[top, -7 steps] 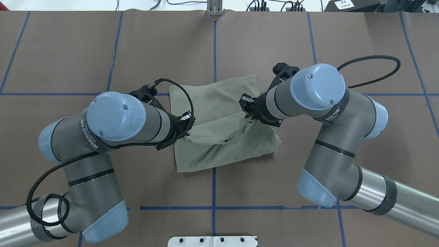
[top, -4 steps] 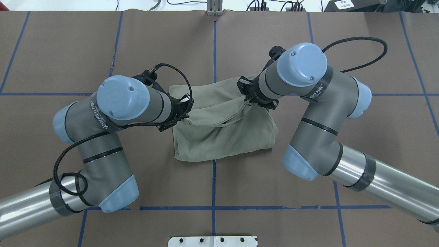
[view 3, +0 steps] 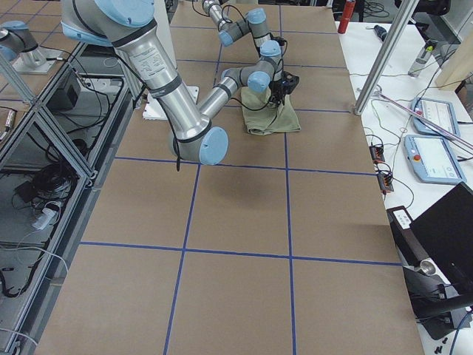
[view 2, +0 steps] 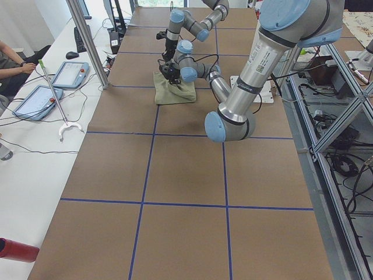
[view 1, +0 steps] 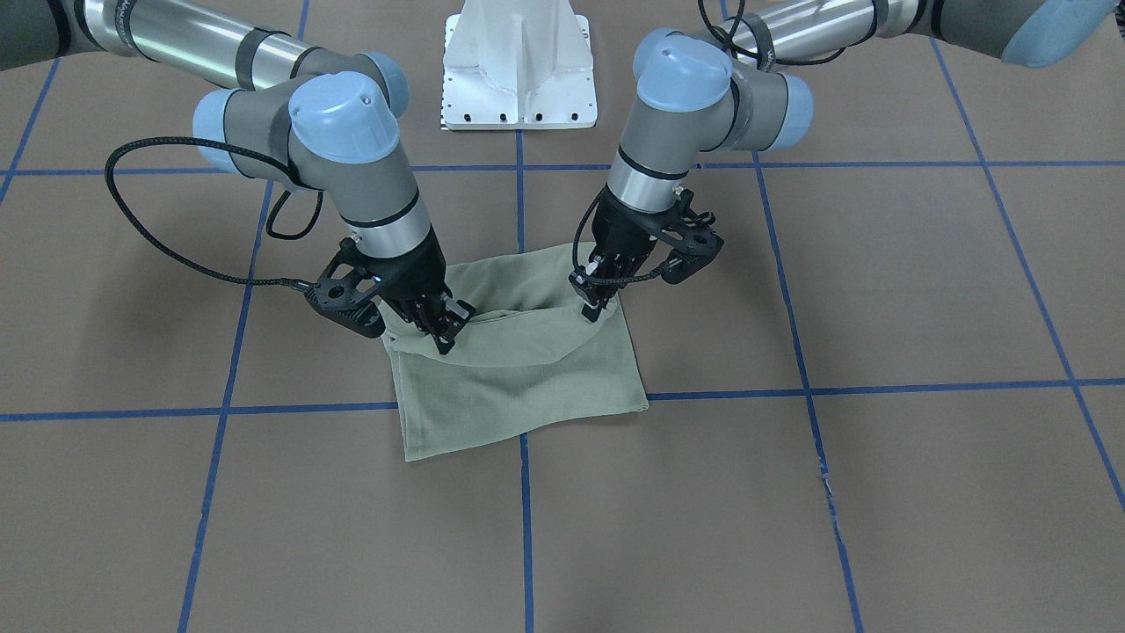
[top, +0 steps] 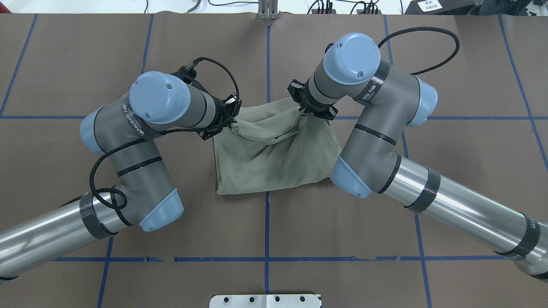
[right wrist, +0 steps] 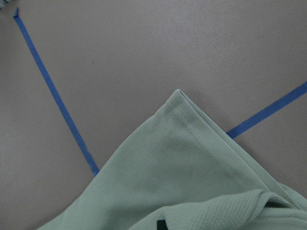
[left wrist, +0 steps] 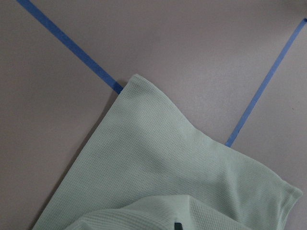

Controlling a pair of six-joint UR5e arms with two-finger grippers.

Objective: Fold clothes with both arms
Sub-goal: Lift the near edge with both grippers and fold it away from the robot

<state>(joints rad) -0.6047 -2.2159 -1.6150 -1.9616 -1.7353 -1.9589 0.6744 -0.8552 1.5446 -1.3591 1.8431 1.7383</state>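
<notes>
The pale sage-green shirt [top: 274, 158] lies folded at the middle of the brown table and also shows in the front view [view 1: 518, 387]. My left gripper [top: 233, 124] is shut on the raised fold's left corner, and it shows in the front view too [view 1: 593, 309]. My right gripper [top: 305, 112] is shut on the right corner, seen from the front as well [view 1: 444, 330]. The held edge sags between them, just above the shirt's far part. Both wrist views show the lower layer's far corners [left wrist: 158, 167] [right wrist: 182, 167] flat on the table.
Blue tape lines [top: 267, 222] divide the table into squares. The white pedestal base [view 1: 518, 70] stands at the robot's side. A metal bracket [top: 267, 10] sits at the far edge. Tablets [view 2: 70, 73] and an operator are beyond the table's far side.
Both grippers have moved away from the robot toward the far side, carrying the shirt's held edge over the lower layer. The far part of the shirt is not yet covered.
</notes>
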